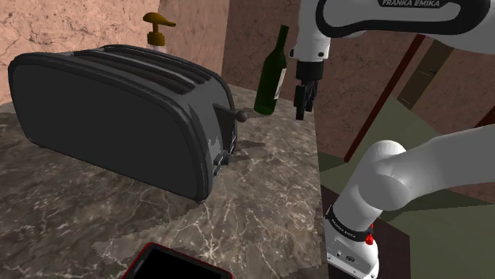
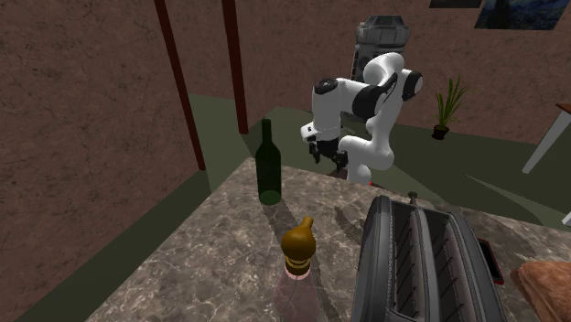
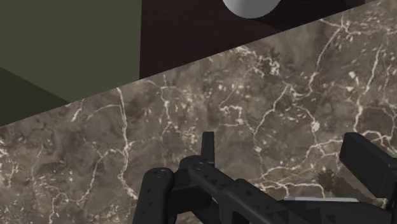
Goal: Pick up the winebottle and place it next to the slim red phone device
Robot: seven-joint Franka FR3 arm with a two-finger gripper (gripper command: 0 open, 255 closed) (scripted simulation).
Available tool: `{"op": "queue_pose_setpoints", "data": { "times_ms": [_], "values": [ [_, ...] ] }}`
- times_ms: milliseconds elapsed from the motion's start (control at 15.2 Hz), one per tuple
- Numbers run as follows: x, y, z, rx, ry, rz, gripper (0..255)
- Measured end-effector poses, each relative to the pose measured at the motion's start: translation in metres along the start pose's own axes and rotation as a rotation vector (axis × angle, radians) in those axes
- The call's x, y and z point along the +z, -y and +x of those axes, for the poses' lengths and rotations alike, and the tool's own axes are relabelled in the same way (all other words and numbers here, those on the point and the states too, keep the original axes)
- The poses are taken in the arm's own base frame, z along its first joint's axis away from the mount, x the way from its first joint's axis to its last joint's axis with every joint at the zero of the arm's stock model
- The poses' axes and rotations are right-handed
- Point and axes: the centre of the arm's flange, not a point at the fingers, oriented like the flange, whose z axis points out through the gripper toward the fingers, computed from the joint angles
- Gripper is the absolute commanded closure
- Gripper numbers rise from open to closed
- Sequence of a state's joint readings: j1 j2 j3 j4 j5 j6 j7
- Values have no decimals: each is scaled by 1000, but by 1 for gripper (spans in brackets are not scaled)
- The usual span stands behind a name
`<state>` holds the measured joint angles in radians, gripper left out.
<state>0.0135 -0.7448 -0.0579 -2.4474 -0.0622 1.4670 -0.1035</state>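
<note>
Shoulder view, nearest first: a flat red-rimmed phone point(image 1: 176, 266) lies on the veined brown marble counter point(image 1: 270, 182). Behind it sits a rounded dark toaster point(image 1: 119, 119). At the far edge the slender green winebottle point(image 1: 271, 75) stands upright. The black gripper point(image 1: 302, 107) hangs beside it, fingers apart and empty.

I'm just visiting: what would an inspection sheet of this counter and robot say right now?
Surface: marble counter, brown with pale veins.
Job's things: dark green wine bottle upright near the counter's edge; red-edged phone lying flat.
Clutter: black toaster; pump dispenser.
Grippers: gripper open, beside the bottle, not touching it.
Cables: nothing seen.
Surroundings: brown walls; potted plant.
</note>
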Motion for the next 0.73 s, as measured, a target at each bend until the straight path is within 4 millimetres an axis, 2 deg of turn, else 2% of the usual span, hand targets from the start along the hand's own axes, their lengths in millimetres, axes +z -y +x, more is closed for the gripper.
{"op": "queue_pose_setpoints", "data": {
  "times_ms": [66, 198, 726],
  "values": [
    [0, 0, 0, 0, 0, 0, 0],
    [-13, -7, 5, 1, -14, 2, 0],
    [-90, -51, 41, 5, -104, 14, 0]
  ]
}}
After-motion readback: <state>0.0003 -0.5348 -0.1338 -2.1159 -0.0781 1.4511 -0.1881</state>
